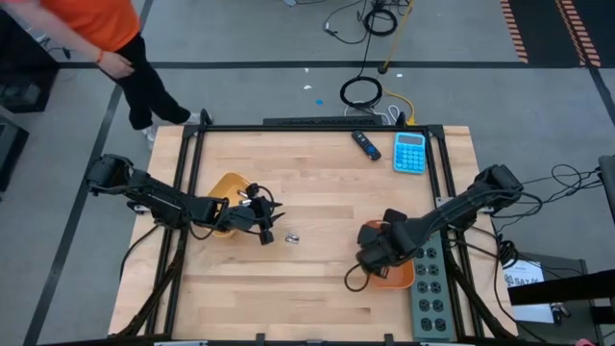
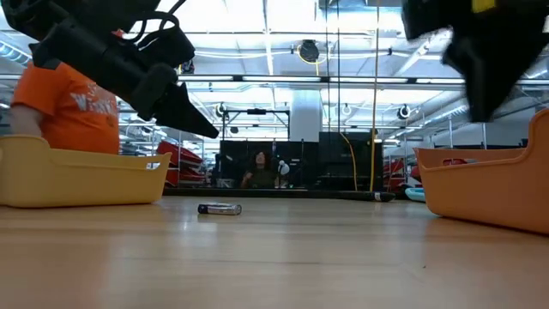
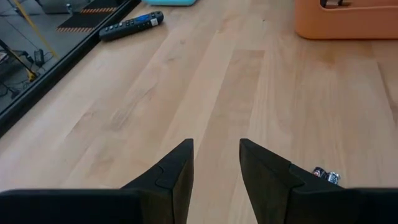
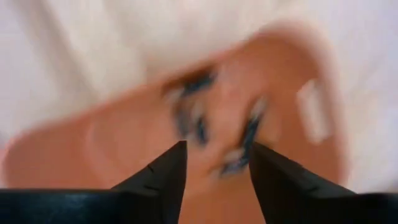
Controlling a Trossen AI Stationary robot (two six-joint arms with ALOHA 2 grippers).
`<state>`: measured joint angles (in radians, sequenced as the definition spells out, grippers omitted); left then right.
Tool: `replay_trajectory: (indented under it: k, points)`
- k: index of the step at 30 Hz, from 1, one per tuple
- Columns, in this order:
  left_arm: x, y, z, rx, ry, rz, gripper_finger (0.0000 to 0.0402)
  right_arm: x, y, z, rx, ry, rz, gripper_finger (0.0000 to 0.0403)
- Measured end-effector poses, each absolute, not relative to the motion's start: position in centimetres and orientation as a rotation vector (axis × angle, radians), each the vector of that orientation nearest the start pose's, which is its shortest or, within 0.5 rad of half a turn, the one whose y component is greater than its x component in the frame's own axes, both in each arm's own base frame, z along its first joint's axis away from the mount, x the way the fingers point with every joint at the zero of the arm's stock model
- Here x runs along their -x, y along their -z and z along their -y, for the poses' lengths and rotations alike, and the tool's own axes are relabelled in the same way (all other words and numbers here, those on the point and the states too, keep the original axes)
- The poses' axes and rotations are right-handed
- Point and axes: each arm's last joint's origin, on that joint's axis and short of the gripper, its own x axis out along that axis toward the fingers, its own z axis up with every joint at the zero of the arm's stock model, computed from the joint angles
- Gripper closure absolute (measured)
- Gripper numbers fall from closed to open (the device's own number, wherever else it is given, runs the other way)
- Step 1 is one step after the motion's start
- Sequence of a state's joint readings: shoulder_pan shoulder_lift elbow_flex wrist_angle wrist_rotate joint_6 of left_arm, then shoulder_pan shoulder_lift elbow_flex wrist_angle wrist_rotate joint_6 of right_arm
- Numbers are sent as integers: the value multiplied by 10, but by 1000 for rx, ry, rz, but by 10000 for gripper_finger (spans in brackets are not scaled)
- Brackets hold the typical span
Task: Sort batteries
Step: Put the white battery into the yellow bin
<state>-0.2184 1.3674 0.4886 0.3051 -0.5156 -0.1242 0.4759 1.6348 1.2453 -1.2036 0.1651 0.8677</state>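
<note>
Left gripper [image 1: 267, 231] hangs fingers apart and empty beside the yellow plastic tray [image 1: 229, 185], two small silver-and-dark cylindrical batteries [image 1: 291, 235] lying side by side on the wooden table [image 1: 317, 183] just right of it, while right gripper [image 1: 371, 252], fingers apart, hovers over the orange plastic tray [image 1: 399, 279] holding blurred dark batteries [image 4: 199, 127].

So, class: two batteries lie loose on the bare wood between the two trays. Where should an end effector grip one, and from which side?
Grip one battery across the middle of its barrel, coming straight down from above. It lies flat on its side on the table with a second battery right beside it, so one finger has to go in between them. The left end effector, open, is closest.
</note>
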Motion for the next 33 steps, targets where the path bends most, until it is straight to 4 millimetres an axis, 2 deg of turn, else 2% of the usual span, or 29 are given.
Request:
replay_trajectory:
  k: [4, 6, 9, 11, 14, 17, 20, 25, 29, 33]
  points:
    - [-245, -162, 39, -84, -330, -509, 263, -259, -238, -133, -5, 485, -1195, 235]
    - [-247, -164, 38, -71, -335, -482, 263, -266, -239, -134, 28, 477, -1108, 240]
    - [-249, -167, 36, -44, -298, -467, 263, -278, -227, -131, 84, 433, -999, 255]
    - [-253, -171, 32, -20, -246, -478, 263, -283, -210, -124, 126, 399, -970, 265]
    - [-259, -176, 26, 16, -169, -528, 263, -285, -190, -104, 99, 350, -931, 282]
    - [-264, -182, 23, 37, -122, -587, 263, -285, -185, -85, 89, 337, -802, 303]
    - [-265, -186, 23, 14, -115, -663, 263, -281, -192, -72, 80, 278, -685, 322]
    - [-268, -194, 25, -19, -52, -710, 263, -279, -207, -43, 128, 287, -599, 342]
    - [-272, -202, 26, -9, -22, -708, 263, -277, -228, -25, 133, 239, -525, 341]
    - [-276, -199, 32, 1, -7, -742, 263, -262, -239, -13, 154, 263, -547, 335]
